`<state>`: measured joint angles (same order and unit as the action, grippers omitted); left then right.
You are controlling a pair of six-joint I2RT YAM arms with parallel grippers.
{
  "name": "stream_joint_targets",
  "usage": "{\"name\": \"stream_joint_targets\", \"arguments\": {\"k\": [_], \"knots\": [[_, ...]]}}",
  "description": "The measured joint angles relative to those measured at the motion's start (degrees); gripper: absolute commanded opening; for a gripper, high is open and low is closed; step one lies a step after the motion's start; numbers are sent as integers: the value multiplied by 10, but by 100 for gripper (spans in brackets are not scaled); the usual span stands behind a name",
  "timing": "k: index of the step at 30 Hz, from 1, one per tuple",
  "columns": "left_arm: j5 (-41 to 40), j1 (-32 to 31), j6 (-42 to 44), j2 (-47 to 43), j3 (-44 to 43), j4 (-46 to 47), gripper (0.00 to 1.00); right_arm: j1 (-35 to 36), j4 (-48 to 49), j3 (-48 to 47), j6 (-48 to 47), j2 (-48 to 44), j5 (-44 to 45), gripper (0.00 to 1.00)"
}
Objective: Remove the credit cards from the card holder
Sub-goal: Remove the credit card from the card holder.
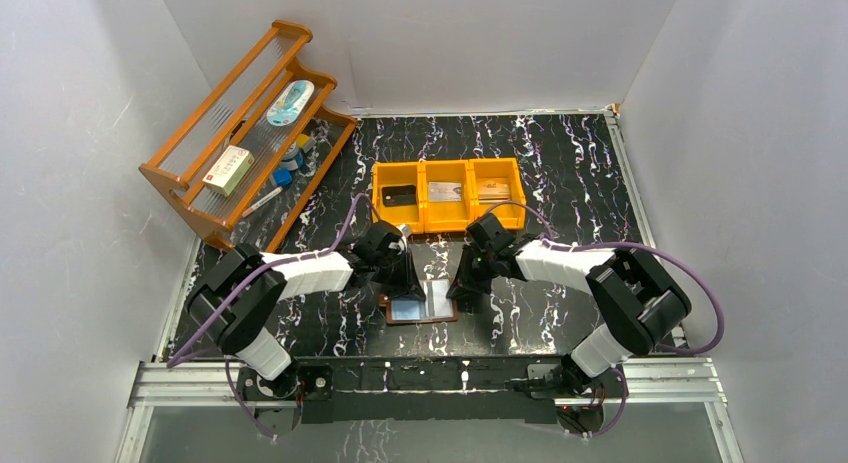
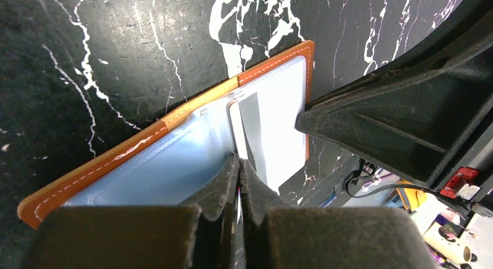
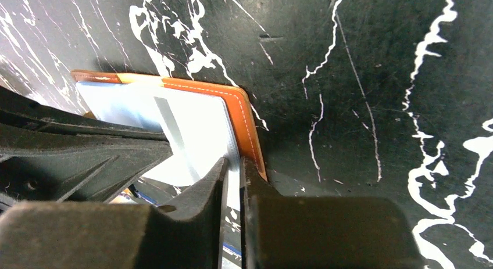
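Left end effector (image 2: 239, 163): your fingers are pressed together, tips down on the clear pocket at the fold. You can't tell whether anything is pinched.
Right end effector (image 3: 234, 167): narrow, and your fingers clamp the holder's right edge.
Card holder (image 1: 425, 311): open flat on the worktop (image 1: 570, 173), between your two arms.
Pocketed card (image 2: 251, 126): pale with a grey stripe, under the right half's clear pocket.
Orange bin (image 1: 447, 223): beyond the holder, with black card (image 1: 399, 194), silvery card (image 1: 445, 191) and tan card (image 1: 492, 189), one per compartment.
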<state>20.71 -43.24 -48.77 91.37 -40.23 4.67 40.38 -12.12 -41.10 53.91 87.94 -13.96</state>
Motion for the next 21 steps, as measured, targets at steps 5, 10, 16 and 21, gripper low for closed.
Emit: {"name": "stream_joint_targets", "arguments": {"k": [5, 10, 16, 21], "knots": [[-16, -1, 2, -23, 8, -8, 0, 2, 15, 1, -2, 2, -2, 10], [-19, -1, 2, -33, 12, -9, 0, 2, 29, 5, -1, 2, -2, 7], [-20, -1, -1, -29, 12, -12, 17, 2, 38, 8, 0, 4, -7, 3], [-25, -1, -16, -25, 12, -15, 39, 2, 45, 8, 2, 9, -14, 0]]}}
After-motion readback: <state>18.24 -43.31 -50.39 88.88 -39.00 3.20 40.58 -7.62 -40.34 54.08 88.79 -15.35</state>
